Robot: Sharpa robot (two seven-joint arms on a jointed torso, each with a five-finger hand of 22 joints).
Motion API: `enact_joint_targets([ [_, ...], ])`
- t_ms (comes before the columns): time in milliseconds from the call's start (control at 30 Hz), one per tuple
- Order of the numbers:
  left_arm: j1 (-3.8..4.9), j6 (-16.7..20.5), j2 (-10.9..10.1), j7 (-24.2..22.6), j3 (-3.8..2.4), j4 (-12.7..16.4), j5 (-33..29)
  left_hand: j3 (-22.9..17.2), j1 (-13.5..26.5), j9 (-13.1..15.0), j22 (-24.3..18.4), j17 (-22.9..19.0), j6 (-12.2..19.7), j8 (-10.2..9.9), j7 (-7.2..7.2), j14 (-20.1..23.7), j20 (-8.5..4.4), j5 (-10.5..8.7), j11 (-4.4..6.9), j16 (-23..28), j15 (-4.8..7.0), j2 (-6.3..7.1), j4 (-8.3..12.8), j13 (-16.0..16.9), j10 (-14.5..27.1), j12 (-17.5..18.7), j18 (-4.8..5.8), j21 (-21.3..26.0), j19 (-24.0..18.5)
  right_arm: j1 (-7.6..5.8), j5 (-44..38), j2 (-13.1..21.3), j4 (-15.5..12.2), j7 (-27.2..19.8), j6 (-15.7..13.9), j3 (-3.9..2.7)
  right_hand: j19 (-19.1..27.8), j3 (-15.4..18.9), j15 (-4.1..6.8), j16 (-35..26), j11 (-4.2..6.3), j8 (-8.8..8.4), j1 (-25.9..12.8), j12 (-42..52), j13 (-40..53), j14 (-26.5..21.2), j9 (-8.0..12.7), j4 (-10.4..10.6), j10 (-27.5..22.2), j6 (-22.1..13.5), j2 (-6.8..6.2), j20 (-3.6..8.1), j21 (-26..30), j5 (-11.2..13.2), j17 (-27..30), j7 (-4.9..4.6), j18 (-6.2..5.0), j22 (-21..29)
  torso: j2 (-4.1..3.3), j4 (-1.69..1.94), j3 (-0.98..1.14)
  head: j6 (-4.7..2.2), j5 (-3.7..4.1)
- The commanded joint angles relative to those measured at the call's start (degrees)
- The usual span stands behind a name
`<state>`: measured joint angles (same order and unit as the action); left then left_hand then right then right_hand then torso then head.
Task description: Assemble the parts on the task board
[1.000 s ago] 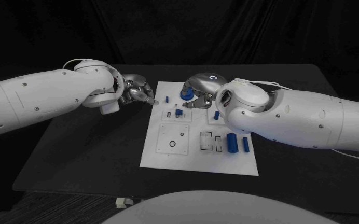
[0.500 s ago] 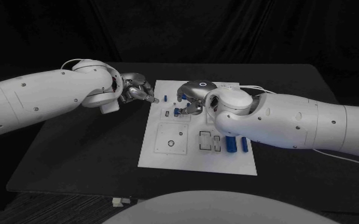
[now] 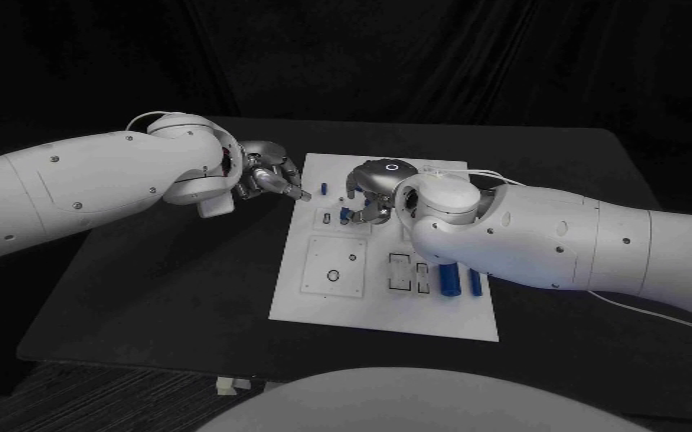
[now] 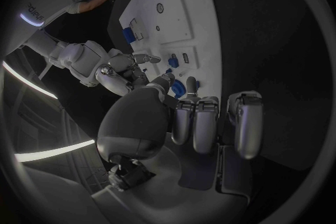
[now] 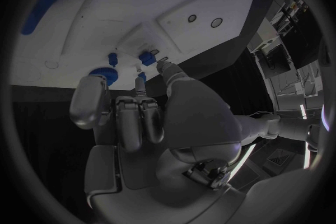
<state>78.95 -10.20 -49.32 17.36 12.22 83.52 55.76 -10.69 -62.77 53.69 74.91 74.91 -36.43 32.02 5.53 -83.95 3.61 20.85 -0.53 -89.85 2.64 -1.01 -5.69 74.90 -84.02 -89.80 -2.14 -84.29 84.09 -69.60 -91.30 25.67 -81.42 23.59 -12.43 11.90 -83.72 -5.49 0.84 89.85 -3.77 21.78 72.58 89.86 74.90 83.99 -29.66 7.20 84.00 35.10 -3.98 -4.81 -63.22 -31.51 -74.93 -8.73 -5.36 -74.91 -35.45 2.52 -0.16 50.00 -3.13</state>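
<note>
Over the far half of the task board (image 3: 382,307), the right hand (image 3: 369,197) hovers, fingers curled above small blue parts (image 3: 346,215); whether it holds one, I can't tell. Left hand (image 3: 270,178) waits curled, empty, at the board's left edge. Lower squarely, gently.

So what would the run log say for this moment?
task board: on table | left robot hand: at board's far-left edge | right robot hand: over blue parts

Right hand (image 3: 369,198) crowds the task board's (image 3: 378,302) far end; near end seemingly open.
</note>
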Motion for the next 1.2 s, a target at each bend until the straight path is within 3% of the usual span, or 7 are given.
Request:
enact_joint_targets([
  [33,0.04,-1.1,0.0,-0.1,-0.05,0.2,-0.5,-0.1,0.5,-0.1,11.5,15.1,0.0,0.3,-0.03,-6.0,0.33,-0.31,-0.48,-0.1,-0.29,-0.17,-0.4,15.1,-6.0,-0.2,0.41,0.2,1.9,0.14,-0.5,-0.4,0.6,0.3,0.7,-0.04,-0.1,-0.5,-0.56,0.1,-0.26,-0.27,-0.5,0.1,15.1,6.0,0.1,0.1,6.0,-0.1,0.1,-0.5,0.4,-0.3,-15.1,-0.06,0.55,-8.6,-0.08,0.04,0.0,0.0,0.1],
  [233,0.04,-1.3,0.0,0.0,-0.05,0.2,-0.5,-0.2,0.4,-0.2,11.3,15.1,0.0,0.3,-0.05,-6.0,0.35,-0.32,-0.49,-0.1,-0.3,-0.15,-0.4,15.1,-6.0,-0.2,0.28,0.7,1.6,0.29,-0.5,-1.1,1.7,0.0,0.6,-0.04,0.0,-0.7,-0.63,0.1,-0.32,-0.5,-0.8,0.1,15.1,6.0,0.5,0.1,6.0,-0.1,0.03,-0.57,0.6,0.3,-15.1,-0.13,0.51,-8.6,-0.03,-0.01,-0.1,0.0,0.17],
  [567,0.04,-0.7,-0.1,-0.2,-0.05,0.3,-0.5,-0.4,0.2,-0.4,11.2,15.1,-0.1,0.5,-0.08,-6.0,0.39,0.32,-0.47,-0.1,-0.29,-0.15,-0.4,15.1,-6.0,-0.2,0.25,0.8,1.5,0.84,-0.5,-1.7,2.9,-1.2,0.4,-0.04,0.1,-1.1,-0.75,0.1,-0.42,-1.02,-1.7,0.1,15.1,6.0,1.6,0.0,6.0,0.3,-0.17,-0.75,0.9,3.6,-15.1,-0.21,0.43,-8.5,-0.02,-0.06,-0.08,0.0,0.19],
  [1033,0.04,-1.1,-0.3,-0.1,-0.05,0.2,-0.5,-0.5,0.1,-0.5,10.8,15.1,-0.3,0.7,-0.12,-6.0,0.4,0.4,-0.45,-0.1,-0.29,-0.23,-0.5,15.1,-6.0,-0.2,0.04,1.6,1.0,1.37,0.2,-2.3,3.9,-2.5,1.3,-0.04,0.3,-1.3,-0.82,0.1,-0.52,-1.51,-1.7,0.1,15.1,6.0,2.3,-0.2,6.0,-0.1,-0.17,-0.81,1.6,4.6,-15.1,-0.32,0.3,-8.3,-0.01,-0.05,-0.11,0.0,-0.01],
  [1200,0.04,-1.3,-0.3,-0.1,-0.05,0.2,-0.5,-0.5,0.1,-0.6,10.7,15.1,-0.4,0.7,-0.13,-6.0,0.41,0.32,-0.45,-0.1,-0.3,-0.28,-0.6,15.1,-6.0,-0.2,-0.02,1.8,0.9,1.44,0.3,-2.7,4.5,-2.6,1.4,-0.04,0.4,-1.9,-0.87,0.1,-0.57,-1.66,-1.1,0.1,15.1,6.0,2.7,-0.8,6.0,0.2,0.05,-0.87,1.8,3.7,-15.1,-0.36,0.26,-8.2,0.02,-0.07,-0.11,0.0,-0.14],
])
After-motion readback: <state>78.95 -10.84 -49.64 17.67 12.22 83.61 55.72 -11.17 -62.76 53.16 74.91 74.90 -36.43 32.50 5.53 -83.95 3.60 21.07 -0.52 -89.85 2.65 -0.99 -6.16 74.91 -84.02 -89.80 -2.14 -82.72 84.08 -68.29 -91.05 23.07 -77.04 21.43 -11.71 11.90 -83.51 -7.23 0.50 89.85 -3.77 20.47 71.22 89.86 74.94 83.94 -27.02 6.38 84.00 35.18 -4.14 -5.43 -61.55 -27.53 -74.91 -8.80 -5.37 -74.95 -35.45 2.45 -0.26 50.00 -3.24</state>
